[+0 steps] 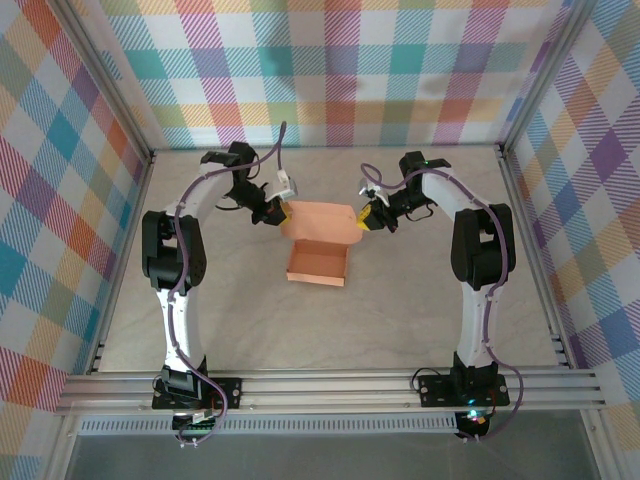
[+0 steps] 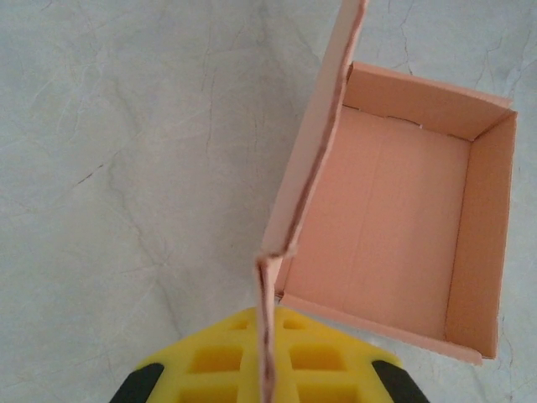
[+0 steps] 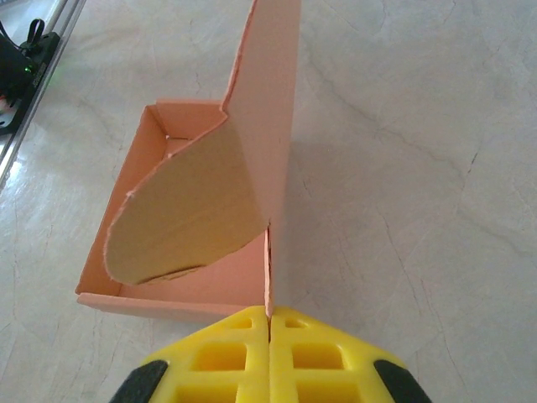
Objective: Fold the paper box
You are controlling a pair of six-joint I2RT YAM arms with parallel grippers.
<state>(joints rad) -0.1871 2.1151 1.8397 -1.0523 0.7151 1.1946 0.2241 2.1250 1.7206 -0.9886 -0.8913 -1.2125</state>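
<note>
The paper box (image 1: pixel 318 262) is a salmon-orange open tray in the middle of the table, its lid panel (image 1: pixel 320 218) raised behind it. My left gripper (image 1: pixel 279 212) is shut on the lid's left end. In the left wrist view the thin card edge (image 2: pixel 268 336) runs between the yellow pads (image 2: pixel 210 365), with the open tray (image 2: pixel 394 243) to the right. My right gripper (image 1: pixel 367 219) is shut on the lid's right end. In the right wrist view the card (image 3: pixel 268 168) stands upright out of the closed yellow pads (image 3: pixel 218 357), and a rounded flap (image 3: pixel 180 206) curls over the tray.
Checked fabric walls and aluminium rails (image 1: pixel 330 388) enclose the pale marbled table (image 1: pixel 420 310). Bare table lies in front of the tray and to both sides of the arms.
</note>
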